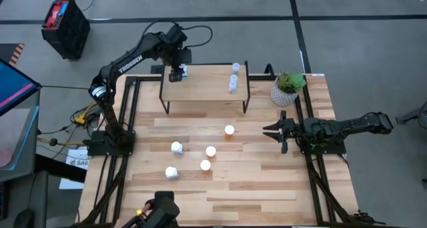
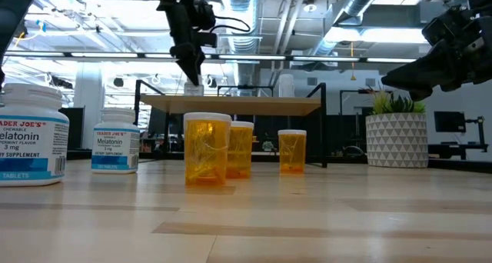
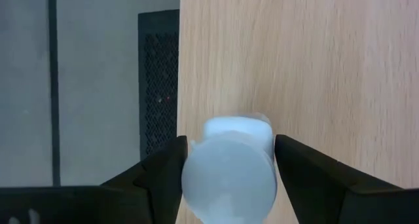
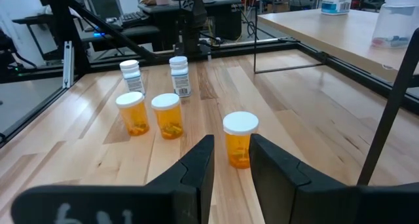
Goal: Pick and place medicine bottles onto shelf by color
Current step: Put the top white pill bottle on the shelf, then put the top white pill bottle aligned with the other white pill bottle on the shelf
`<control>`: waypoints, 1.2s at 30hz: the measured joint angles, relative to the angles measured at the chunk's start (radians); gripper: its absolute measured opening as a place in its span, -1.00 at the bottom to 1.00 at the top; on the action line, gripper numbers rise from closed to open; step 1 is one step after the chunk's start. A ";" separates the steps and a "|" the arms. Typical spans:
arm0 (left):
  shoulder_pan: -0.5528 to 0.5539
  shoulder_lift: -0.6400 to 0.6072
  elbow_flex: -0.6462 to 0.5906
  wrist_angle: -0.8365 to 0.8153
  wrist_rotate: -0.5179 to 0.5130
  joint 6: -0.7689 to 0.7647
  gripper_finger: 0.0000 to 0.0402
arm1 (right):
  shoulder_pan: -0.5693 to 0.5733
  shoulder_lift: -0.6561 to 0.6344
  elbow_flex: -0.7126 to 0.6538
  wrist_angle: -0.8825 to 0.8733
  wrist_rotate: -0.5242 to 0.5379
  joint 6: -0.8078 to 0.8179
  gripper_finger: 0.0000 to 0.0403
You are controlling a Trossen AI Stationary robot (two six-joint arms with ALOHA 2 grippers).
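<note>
Overhead, table-level, two wrist views; shared shelf (image 1: 203,83).

we see the wooden table (image 1: 267,188) carrying the shelf (image 1: 203,88), a potted plant (image 1: 287,87), three orange bottles (image 1: 211,151) and two white bottles (image 1: 177,148); clear bottles (image 1: 233,81) stand on the shelf.

The shelf (image 1: 200,88) top is bare through its middle. Its 9 o'clock end is taken by the left gripper (image 1: 177,73) closed around a white bottle (image 3: 229,168), and clear bottles (image 1: 234,78) crowd the 3 o'clock end. On the table (image 1: 267,188), three orange bottles (image 1: 210,151) and two white ones (image 1: 175,160) cluster mid-table; the 6 o'clock strip lies free. A plant (image 1: 287,88) blocks the 2 o'clock corner.
</note>
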 joint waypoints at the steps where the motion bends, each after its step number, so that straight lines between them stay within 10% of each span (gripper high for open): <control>1: -0.002 0.000 0.000 0.000 -0.002 -0.002 0.08 | 0.000 0.000 0.000 0.000 0.000 0.000 -0.41; 36: -0.095 -0.001 0.000 0.063 -0.052 -0.005 0.32 | 0.000 0.000 0.000 0.000 0.000 0.000 -0.41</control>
